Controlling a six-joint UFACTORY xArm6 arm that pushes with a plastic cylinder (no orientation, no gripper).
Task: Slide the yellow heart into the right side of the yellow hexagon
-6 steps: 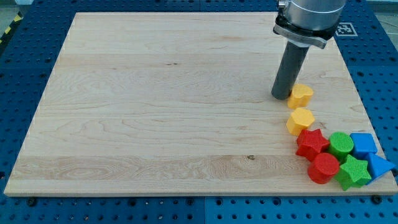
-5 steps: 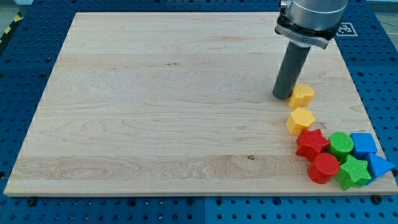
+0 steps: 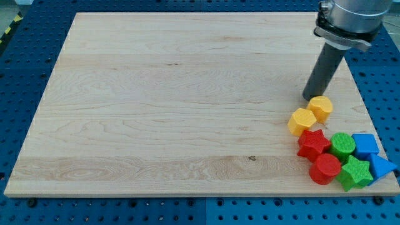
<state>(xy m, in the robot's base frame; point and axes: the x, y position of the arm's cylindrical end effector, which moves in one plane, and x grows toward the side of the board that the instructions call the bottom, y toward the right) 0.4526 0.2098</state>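
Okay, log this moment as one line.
my tip just upper-left of yellow heart | heart touching yellow hexagon upper-right side

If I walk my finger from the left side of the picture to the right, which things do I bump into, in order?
Yellow hexagon → my tip → yellow heart → green cylinder → blue triangle. I left out the red star, red cylinder, green star and blue cube, since they overlap the others left to right.

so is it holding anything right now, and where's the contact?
Nothing is held; there's no gripper. My tip sits at the upper-left edge of the yellow heart, which appears to touch the yellow hexagon.
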